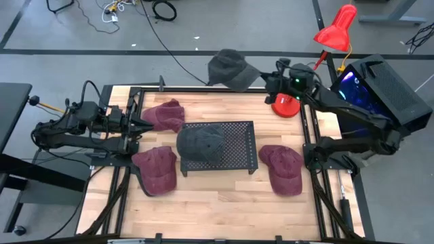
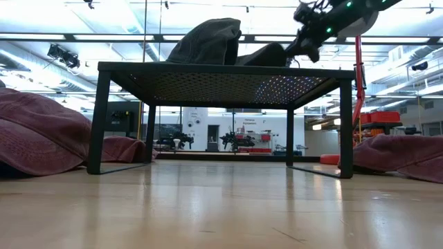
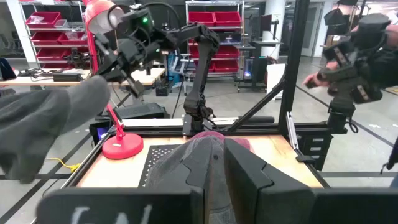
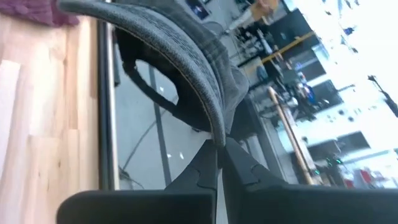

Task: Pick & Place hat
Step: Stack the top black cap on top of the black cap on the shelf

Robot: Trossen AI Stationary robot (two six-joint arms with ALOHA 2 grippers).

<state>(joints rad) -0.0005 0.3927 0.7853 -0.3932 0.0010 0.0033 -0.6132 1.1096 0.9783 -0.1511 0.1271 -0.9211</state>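
Maroon hats: three are laid on the wooden table (image 1: 224, 203) around the black mesh stand (image 1: 234, 146).
Stand top: a grey hat (image 1: 200, 142) is rested there.
Left gripper (image 1: 144, 126): parked beside the stand, fingers seemingly nearly together, nothing held.
Right gripper (image 1: 266, 80): clamped on a second grey hat's brim (image 4: 186, 68), held past the table's far edge.

Bright, even light from ceiling strips (image 2: 208, 40), seen in low view. Glare bands on wood table (image 2: 221, 207); w/ soft shadow under black stand (image 2: 221, 75). Backlit windows blow out in right wrist view. Left wrist view: gray hat (image 3: 50, 124) blurred, close fingers (image 3: 249, 180) out of focus. High view sharp, slight edge bend.
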